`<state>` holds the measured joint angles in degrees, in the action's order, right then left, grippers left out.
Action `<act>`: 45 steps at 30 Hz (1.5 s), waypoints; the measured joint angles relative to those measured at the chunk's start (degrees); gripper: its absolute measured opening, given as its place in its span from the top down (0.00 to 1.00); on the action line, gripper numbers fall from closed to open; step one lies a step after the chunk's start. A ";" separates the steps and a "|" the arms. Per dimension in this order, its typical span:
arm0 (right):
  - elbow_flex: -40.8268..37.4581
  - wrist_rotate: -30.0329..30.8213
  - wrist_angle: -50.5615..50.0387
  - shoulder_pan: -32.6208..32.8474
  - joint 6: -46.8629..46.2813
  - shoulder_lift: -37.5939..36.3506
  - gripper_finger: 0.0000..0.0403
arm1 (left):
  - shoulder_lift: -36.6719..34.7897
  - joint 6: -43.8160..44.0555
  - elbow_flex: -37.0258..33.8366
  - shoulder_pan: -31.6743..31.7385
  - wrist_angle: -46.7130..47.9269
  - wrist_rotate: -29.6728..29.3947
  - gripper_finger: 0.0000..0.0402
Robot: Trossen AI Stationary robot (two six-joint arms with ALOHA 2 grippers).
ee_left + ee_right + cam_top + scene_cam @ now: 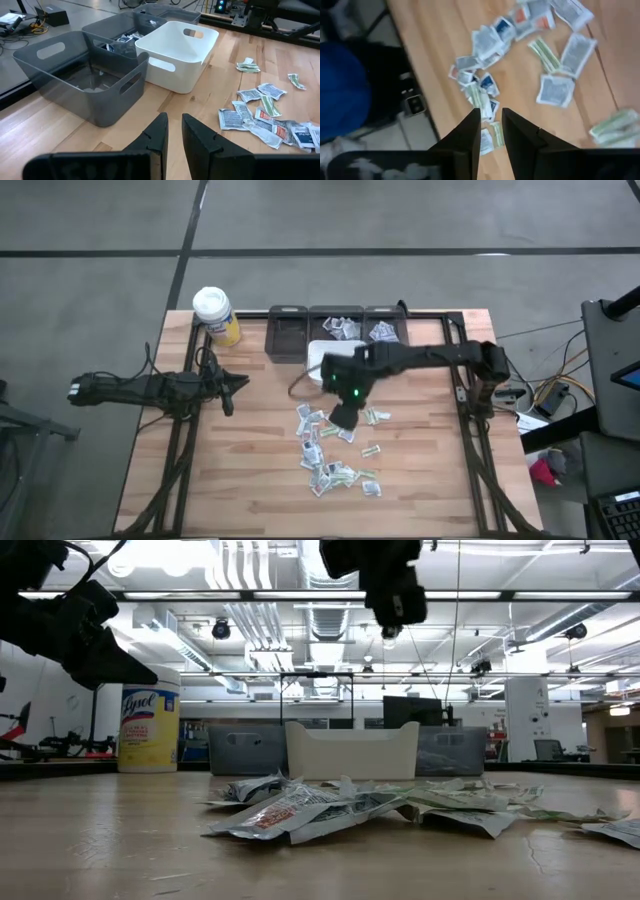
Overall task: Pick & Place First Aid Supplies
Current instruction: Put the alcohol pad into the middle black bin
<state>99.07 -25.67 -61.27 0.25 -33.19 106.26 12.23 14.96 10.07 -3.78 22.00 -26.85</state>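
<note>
The first aid supplies [335, 455] are several small flat packets, white-grey with green, red or blue print. They lie scattered flat on the wooden table, from its middle [340, 805] [265, 112] [520, 55] toward the near edge. My right gripper [345, 418] [491, 114] hangs well above the far part of this scatter, tilted downward. Its fingers stand a narrow gap apart with nothing between them [398, 610]. My left gripper [240, 385] [174, 120] waits at the table's left, clear of the packets, also narrowly open and empty.
A white bin [325, 358] [175, 55] stands at the far middle. Behind it is a row of dark bins [290, 335]; two of them hold packets [343, 328]. A yellow bottle with a white lid [215, 315] stands at the far left corner. Bare wood lies near the left gripper.
</note>
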 joint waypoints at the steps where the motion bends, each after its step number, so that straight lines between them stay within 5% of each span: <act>1: -0.16 2.20 -0.30 1.12 -2.46 0.00 0.80 | 0.00 0.00 0.00 0.00 0.00 0.00 0.87; 10: -3.76 13.83 -2.80 7.09 -15.76 0.11 0.72 | 0.00 0.02 0.00 0.01 -0.09 0.02 0.87; 21: -14.14 19.04 0.74 6.63 -14.66 0.20 0.62 | 0.00 0.44 0.00 -0.01 -0.71 0.15 0.87; 35: -22.12 19.66 11.95 5.28 -10.18 0.63 0.69 | -0.02 0.55 0.00 -0.01 -1.25 2.97 0.87; 45: -23.50 19.64 15.40 3.78 -6.64 0.63 0.64 | 0.00 0.50 0.00 -0.01 -1.44 2.99 0.87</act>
<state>75.57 -6.03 -45.87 4.03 -39.83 106.89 12.23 15.46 10.07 -3.79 20.56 -23.86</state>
